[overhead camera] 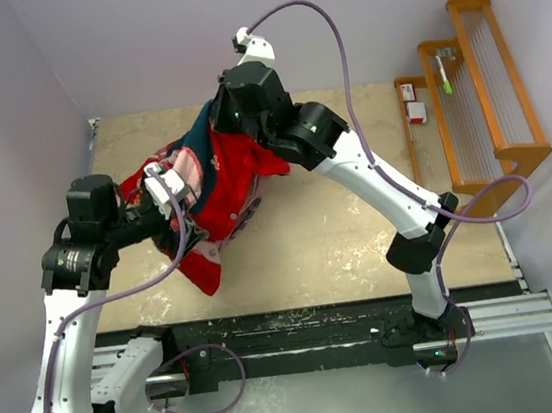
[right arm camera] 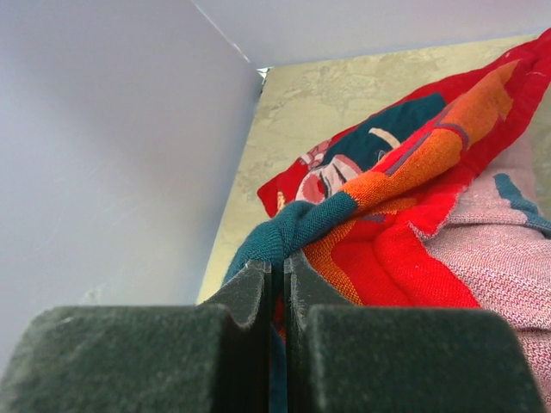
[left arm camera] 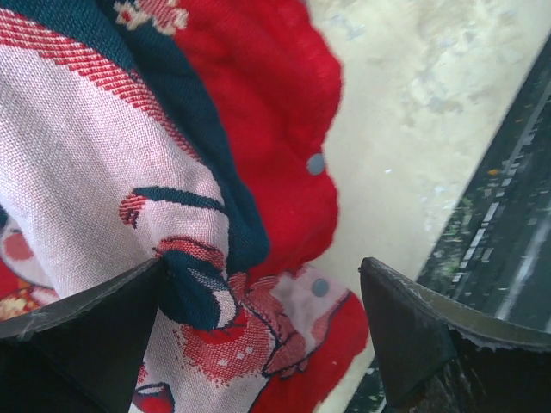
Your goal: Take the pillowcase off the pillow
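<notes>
Pinching pillowcase edge, right jaws closed | left jaws wide apart, gripping nothing | pillow not discernible

Soft, even light fills my workspace, leaving only faint shadows on the table. Up close my left fingers blur darkly, while the pillowcase weave reads sharp.
</notes>
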Controlling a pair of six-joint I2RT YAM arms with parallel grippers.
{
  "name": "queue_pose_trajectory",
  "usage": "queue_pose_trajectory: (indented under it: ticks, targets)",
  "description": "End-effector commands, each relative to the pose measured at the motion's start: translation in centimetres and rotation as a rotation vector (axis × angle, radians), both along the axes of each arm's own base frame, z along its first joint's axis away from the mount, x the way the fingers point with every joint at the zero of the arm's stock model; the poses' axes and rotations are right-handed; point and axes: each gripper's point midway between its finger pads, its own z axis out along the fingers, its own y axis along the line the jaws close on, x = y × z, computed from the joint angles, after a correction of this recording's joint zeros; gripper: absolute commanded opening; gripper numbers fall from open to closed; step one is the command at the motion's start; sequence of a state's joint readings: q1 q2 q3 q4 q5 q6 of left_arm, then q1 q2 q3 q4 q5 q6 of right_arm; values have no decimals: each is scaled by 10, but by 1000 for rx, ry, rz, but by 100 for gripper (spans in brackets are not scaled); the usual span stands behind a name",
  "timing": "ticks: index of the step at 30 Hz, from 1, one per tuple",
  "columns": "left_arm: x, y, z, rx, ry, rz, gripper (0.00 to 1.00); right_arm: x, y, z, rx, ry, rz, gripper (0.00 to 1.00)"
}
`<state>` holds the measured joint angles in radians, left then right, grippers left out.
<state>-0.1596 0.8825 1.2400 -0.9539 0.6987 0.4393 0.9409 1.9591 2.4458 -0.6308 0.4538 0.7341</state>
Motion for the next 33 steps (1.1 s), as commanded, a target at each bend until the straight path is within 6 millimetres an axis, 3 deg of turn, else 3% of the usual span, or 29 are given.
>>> queue_pose_trajectory:
  ticks: [1,7,9,12,14,16,19,20,21,23,25,26,30,33]
  targets:
    - [33,20,-20,98,-97,119,95,-17,-1,98,298,-152,14,0]
    - [59,35,-37,141,-126,233,74,-28,4,110,328,-173,82,0]
    - [66,35,-37,138,-125,247,59,-32,5,111,319,-183,109,0]
    - [75,33,-31,120,-126,255,30,-40,4,99,278,-161,152,0]
    - [80,32,-24,112,-121,262,11,-38,-7,97,276,-167,146,0]
    - [84,29,-9,88,-129,263,0,-31,-22,90,262,-156,149,0]
    - [85,17,32,1,-143,246,0,-19,-51,75,212,-133,116,0]
    - [85,13,45,-29,-142,236,0,-18,-60,72,189,-135,101,5]
    - [84,8,61,-62,-140,224,0,-19,-71,72,167,-145,75,14]
    - [83,-1,86,-116,-128,198,0,-25,-89,71,140,-163,39,41]
    - [81,-9,106,-158,-115,171,0,-33,-117,80,131,-215,-27,56]
    - [81,-13,113,-175,-106,158,0,-38,-129,85,144,-231,-58,61]
    - [84,-26,143,-230,-85,110,0,-67,-168,68,151,-211,-126,74]
    - [86,-38,167,-270,-89,81,0,-107,-169,58,202,-204,-75,77]
